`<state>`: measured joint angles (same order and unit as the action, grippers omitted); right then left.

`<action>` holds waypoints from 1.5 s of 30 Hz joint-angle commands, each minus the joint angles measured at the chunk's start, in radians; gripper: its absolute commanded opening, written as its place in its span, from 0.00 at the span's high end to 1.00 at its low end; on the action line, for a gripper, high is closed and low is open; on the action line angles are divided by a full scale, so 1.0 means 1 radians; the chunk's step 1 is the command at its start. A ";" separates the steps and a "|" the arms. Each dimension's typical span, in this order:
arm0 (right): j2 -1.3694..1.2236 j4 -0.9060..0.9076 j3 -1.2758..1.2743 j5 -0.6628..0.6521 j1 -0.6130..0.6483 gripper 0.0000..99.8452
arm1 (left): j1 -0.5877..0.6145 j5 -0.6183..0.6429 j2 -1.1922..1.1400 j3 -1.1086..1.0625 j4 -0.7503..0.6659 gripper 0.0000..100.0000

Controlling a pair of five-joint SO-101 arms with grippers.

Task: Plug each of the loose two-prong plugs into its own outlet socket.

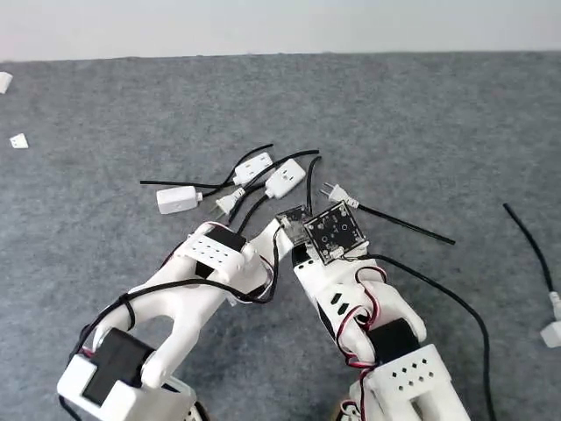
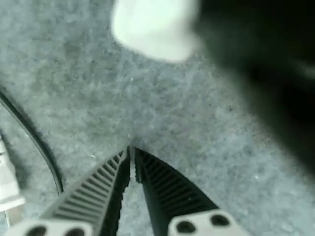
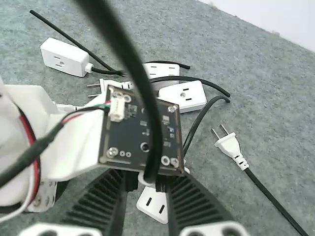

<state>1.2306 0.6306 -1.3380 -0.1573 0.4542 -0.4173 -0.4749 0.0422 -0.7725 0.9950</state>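
Note:
Three white outlet sockets (image 1: pixel 180 200) (image 1: pixel 254 167) (image 1: pixel 285 180) lie in a cluster on the grey carpet, also seen as sockets (image 3: pixel 64 56) (image 3: pixel 165 69) (image 3: pixel 184 96). One loose two-prong plug (image 1: pixel 337 195) (image 3: pixel 229 145) lies right of them, another plug (image 1: pixel 226 203) (image 3: pixel 106 88) among them. My left gripper (image 1: pixel 282 230) (image 2: pixel 132 150) is shut on nothing, just above bare carpet. My right gripper (image 1: pixel 302 250) (image 3: pixel 146 183) is almost shut on something thin beside it, its tips hidden behind the left arm's camera board (image 3: pixel 140 130). A further socket (image 3: pixel 155 206) shows through the gap between its fingers.
A thick black cable (image 3: pixel 128 73) crosses close in front of the right wrist view. Another white connector (image 1: pixel 552 333) with a black cord lies at the right edge. Two small white scraps (image 1: pixel 17 140) sit far left. Bare carpet stretches behind the cluster.

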 commanded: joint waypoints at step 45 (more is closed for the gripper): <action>-0.498 -0.209 0.157 -0.064 -0.120 0.99 | 0.152 0.509 0.420 -0.403 -0.792 0.99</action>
<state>0.7733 0.4741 -1.1876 -0.2002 0.3452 -0.2731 0.0299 0.4457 -1.1838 0.2263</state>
